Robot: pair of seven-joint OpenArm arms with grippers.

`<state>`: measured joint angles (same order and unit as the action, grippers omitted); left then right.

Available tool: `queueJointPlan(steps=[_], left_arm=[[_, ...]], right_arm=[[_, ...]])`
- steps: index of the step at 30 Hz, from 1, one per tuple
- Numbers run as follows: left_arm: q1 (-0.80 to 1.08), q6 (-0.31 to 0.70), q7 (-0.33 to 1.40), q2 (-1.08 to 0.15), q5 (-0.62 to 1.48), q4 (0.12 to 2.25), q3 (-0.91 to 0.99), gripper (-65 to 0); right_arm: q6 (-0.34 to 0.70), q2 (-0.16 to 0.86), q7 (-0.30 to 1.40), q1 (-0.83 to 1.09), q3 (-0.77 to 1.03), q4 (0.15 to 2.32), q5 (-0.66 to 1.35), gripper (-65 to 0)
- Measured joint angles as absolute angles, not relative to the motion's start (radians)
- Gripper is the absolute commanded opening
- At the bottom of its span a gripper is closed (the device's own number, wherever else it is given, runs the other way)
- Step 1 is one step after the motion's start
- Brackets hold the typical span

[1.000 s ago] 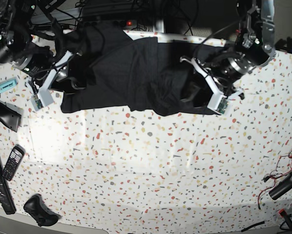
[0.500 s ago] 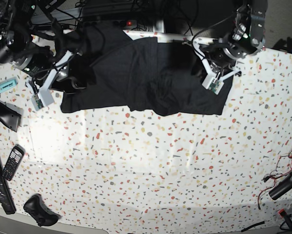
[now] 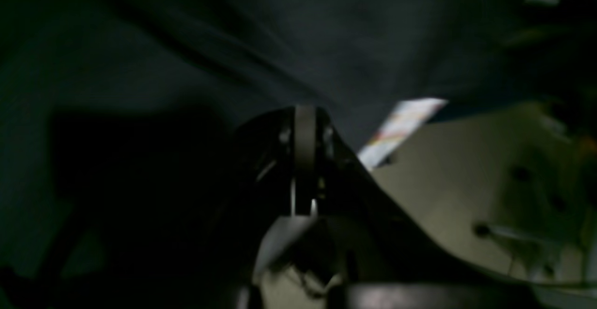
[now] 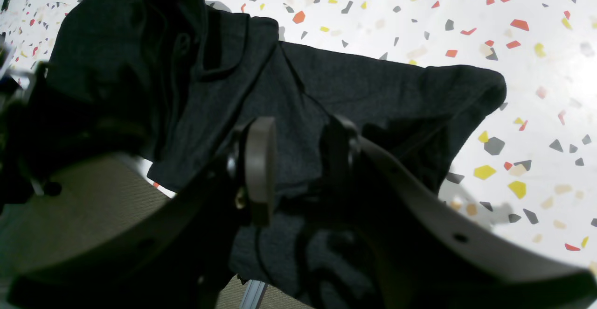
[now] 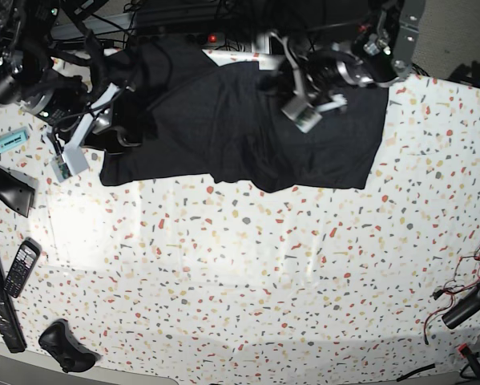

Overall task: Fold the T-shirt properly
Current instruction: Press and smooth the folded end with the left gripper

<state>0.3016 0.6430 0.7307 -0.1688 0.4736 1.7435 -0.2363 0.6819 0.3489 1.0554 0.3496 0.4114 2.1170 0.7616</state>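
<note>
The black T-shirt (image 5: pixel 223 128) lies spread, plain side up, along the far edge of the speckled table (image 5: pixel 248 273). My left gripper (image 5: pixel 278 70) is over the shirt's upper middle. In the left wrist view the left gripper (image 3: pixel 305 129) has its jaws together, and folds of the T-shirt (image 3: pixel 280 33) lie slack below its tip. My right gripper (image 5: pixel 111 128) is at the shirt's left end. The right wrist view shows the right gripper (image 4: pixel 298 159) open, its fingers (image 4: pixel 259 169) apart over a sleeve of the T-shirt (image 4: pixel 326 85).
A turquoise marker (image 5: pixel 10 142), a black bar (image 5: pixel 7 188), a phone (image 5: pixel 21 269) and a black lump (image 5: pixel 63 346) lie along the table's left side. Cables (image 5: pixel 464 301) trail at the right edge. Wires and a rail run behind the table's far edge.
My left gripper has shut and swung left from the shirt's right end to its upper middle. The shirt's right part now lies flatter. My right arm has not moved.
</note>
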Motion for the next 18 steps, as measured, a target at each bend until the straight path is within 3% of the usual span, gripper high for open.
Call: queueJointPlan(steps=[6,13,18], left_arm=[[0.241,0.64,0.68,-0.169,0.485,1.744,-0.322,-65.0],[0.147,0.53,0.649,-0.17,0.485,1.744,-0.19,-65.0],[0.136,0.518,0.622,-0.17,0.375,1.743,-0.158,-65.0]], right_arm=[[0.682,0.349,1.055,0.35,0.411,2.117,0.761,-45.9],[0.682,0.349,1.055,0.35,0.412,2.117,0.721,-45.9],[0.682,0.349,1.055,0.349,0.412,2.117,0.724,-45.9]])
